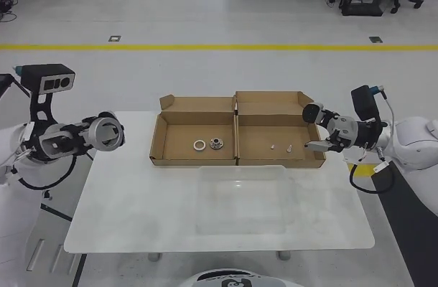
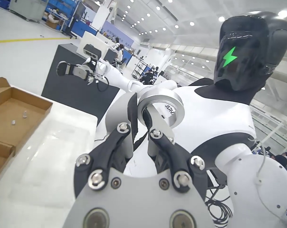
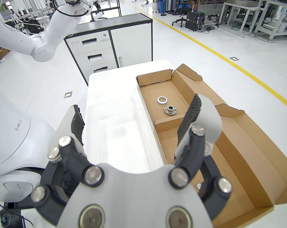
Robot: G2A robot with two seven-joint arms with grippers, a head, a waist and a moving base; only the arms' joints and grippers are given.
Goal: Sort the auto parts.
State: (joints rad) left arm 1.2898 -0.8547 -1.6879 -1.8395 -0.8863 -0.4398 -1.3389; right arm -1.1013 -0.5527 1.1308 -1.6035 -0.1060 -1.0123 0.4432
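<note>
**Item:** large metal ring [image 2: 174, 112], held in the air by the left edge of the table [image 1: 133, 215], well apart from the cardboard boxes [image 1: 273, 122].
**Handling:** judged heavy, rigid and smooth, so liable to slip. It was best taken across its wall.
**Left pincer** [image 2: 144, 117]: narrow, clamped on the ring's wall with one finger through the hole.
**Right pincer** [image 3: 136, 105]: spread wide and empty, above the right-hand box's outer end.

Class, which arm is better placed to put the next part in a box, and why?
Left: the left gripper is shut on a large ring, near the box with a smaller ring. The right gripper is open, empty.
</note>
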